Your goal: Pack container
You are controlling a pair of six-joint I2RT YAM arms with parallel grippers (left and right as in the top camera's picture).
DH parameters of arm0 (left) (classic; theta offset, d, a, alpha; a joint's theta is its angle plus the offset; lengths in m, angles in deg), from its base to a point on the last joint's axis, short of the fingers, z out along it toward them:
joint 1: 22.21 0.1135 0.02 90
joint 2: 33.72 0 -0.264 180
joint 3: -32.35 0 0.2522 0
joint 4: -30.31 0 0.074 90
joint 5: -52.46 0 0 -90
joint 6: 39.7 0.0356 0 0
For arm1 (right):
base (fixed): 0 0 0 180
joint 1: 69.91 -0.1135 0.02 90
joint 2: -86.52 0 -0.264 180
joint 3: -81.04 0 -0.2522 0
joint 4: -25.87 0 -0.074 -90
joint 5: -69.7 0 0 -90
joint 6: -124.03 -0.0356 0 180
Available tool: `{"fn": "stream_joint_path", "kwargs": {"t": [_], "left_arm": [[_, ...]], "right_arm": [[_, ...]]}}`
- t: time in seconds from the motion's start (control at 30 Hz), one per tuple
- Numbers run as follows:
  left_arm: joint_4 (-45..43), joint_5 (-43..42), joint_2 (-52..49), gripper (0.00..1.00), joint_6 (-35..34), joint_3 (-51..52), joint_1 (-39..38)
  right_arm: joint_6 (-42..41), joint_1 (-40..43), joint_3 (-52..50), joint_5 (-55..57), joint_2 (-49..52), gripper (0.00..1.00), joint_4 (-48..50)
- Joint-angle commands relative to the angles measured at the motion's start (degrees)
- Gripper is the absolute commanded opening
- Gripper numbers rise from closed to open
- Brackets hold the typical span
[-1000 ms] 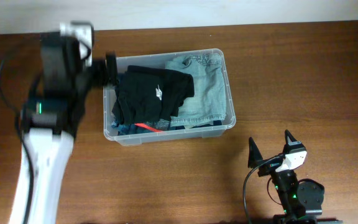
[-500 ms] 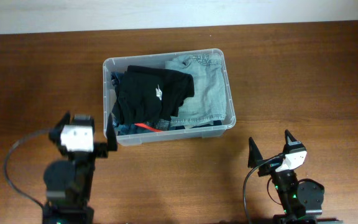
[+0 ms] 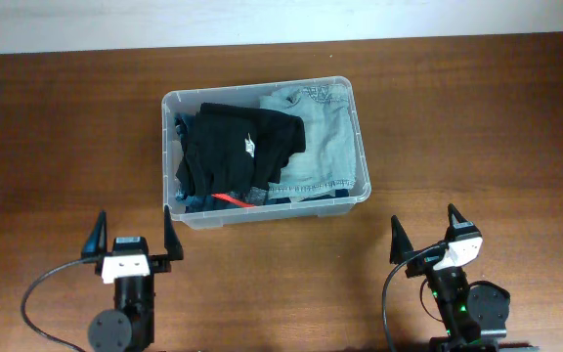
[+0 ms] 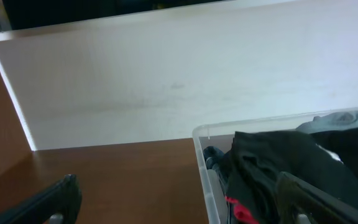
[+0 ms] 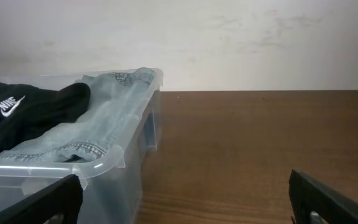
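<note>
The clear plastic container stands at the middle back of the wooden table. It holds a black garment with a white logo on the left, light blue jeans on the right, and a bit of red at the front. My left gripper is open and empty, low near the table's front left, its right finger just short of the container's front left corner. My right gripper is open and empty at the front right. The container also shows in the left wrist view and the right wrist view.
A white wall runs behind the table's back edge. Bare wood lies right of the container and bare wood lies left of it.
My left arm has drawn back from the container's left rim to the front left of the table and sunk low. The right arm and the clothes have not moved.
</note>
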Motion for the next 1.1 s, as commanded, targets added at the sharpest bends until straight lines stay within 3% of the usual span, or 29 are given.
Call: {"fn": "stream_joint_path", "kwargs": {"t": [0.0,0.37,1.07], "left_arm": [[1.2,-0.6,3.3,0.99,0.9,1.0,0.2],[17.9,0.9,7.6,0.99,0.9,1.0,1.2],[18.3,-1.2,7.6,0.99,0.9,1.0,1.5]], "right_arm": [[0.5,0.4,-0.3,0.5,-0.6,0.99,-0.4],[0.5,0.4,-0.3,0.5,-0.6,0.98,-0.4],[0.5,0.4,-0.3,0.5,-0.6,0.98,-0.4]]}}
